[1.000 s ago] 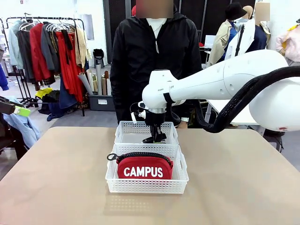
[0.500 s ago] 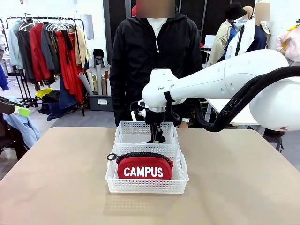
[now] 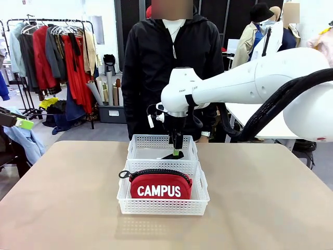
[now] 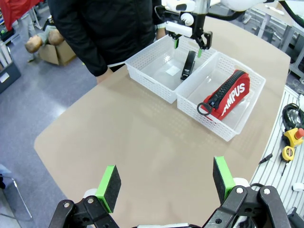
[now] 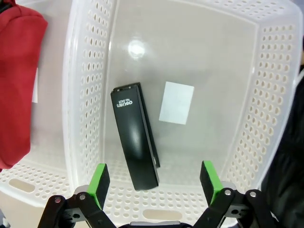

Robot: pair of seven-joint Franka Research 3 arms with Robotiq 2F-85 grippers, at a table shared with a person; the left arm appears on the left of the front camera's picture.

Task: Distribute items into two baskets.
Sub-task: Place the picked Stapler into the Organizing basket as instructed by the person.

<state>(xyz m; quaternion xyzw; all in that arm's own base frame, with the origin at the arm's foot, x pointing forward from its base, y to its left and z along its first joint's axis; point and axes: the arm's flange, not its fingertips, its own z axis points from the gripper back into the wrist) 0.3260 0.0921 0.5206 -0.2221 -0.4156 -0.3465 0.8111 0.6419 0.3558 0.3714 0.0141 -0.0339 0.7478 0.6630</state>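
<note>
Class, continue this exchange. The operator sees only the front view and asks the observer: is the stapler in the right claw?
Observer: No. The stapler lies flat on the far basket's floor. The right claw hangs open above it.
Operator: Anything else in that basket?
Observer: A white label on the floor, beside the stapler.
Operator: And the left claw?
Observer: The left claw is open and empty, well away from both baskets.
</note>
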